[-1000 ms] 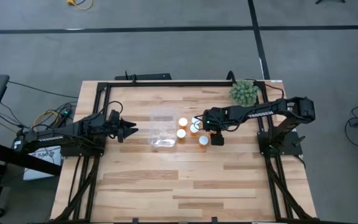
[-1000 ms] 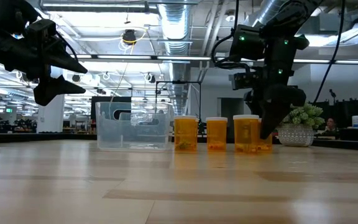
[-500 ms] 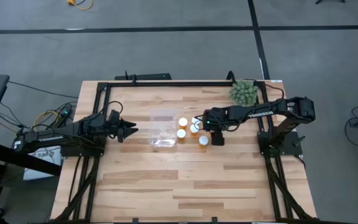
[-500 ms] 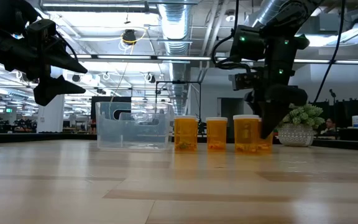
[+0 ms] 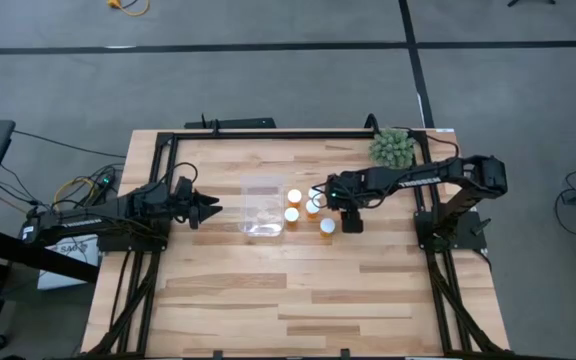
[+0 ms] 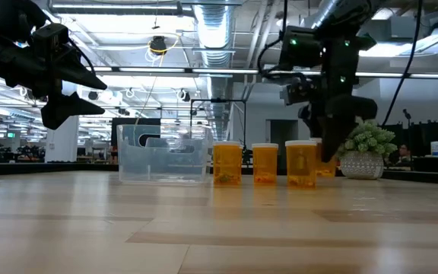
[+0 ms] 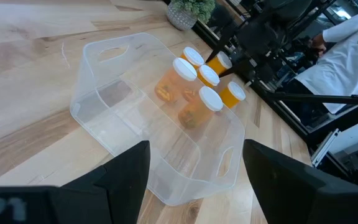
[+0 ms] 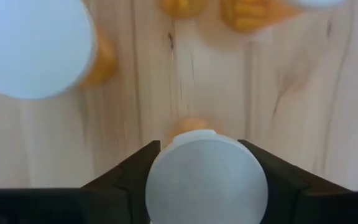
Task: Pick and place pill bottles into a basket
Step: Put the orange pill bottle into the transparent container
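Note:
Several orange pill bottles with white caps (image 5: 292, 214) stand upright on their bases on the wood table, just right of the clear basket (image 5: 263, 210). My right gripper (image 5: 324, 197) points down over the far right of the group and is shut on one bottle (image 6: 326, 169). In the low view that bottle sits a little above the table, partly hidden behind a dark finger. My left gripper (image 5: 208, 210) hovers open to the left of the basket (image 7: 135, 124), above the table, with nothing between its fingers. My right gripper pinches the bottle's round white cap (image 8: 207, 180) between its two fingers (image 8: 129, 180), one on each side of the rim. The fingers come from above, pointing down. The bottle hangs upright below them, its orange body (image 8: 188, 127) showing past the cap, its base just clear of the table.
A green spiky potted plant (image 5: 392, 148) stands at the far right corner. A black frame (image 5: 268, 134) runs round the table's edges. Bare wood lies toward the near edge. A person in a white shirt (image 7: 353, 50) is beyond the table.
My right gripper has risen a little, and the bottle in it has come up with it, from standing on the table among the others to hanging just clear of it. The other bottles and the basket have stayed put.

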Robot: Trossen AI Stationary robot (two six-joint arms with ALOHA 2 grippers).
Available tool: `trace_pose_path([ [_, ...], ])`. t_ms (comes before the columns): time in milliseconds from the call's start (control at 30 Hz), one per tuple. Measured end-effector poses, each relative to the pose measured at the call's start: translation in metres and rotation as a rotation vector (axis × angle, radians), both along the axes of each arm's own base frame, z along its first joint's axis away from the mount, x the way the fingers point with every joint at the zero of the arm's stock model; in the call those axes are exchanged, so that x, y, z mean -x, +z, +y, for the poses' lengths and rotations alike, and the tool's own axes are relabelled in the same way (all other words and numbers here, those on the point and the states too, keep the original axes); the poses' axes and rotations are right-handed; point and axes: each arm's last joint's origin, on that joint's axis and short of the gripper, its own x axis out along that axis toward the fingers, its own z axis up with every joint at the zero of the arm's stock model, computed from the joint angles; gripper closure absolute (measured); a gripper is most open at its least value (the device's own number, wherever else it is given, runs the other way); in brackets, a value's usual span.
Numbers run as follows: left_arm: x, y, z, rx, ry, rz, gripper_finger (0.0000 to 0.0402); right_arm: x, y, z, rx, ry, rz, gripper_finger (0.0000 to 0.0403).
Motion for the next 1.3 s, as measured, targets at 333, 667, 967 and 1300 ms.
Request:
trace_pose_path([
  [333, 0.0, 0.0, 0.0, 0.0, -0.001, 0.0, 0.0154, -0.015, 0.035, -0.002, 0.018, 0.048, -0.034, 0.0193],
  [667, 0.0, 0.0, 0.0, 0.009, 0.002, -0.002, 0.0154, -0.029, 0.08, -0.008, 0.051, 0.091, -0.104, 0.0211],
  [967, 0.0, 0.0, 0.0, 0.016, 0.004, -0.004, 0.0154, -0.038, 0.106, -0.01, 0.082, 0.129, -0.183, 0.0196],
  [1300, 0.0, 0.0, 0.0, 0.017, 0.005, -0.004, 0.0154, -0.074, 0.109, -0.013, 0.086, 0.17, -0.175, 0.0185],
])
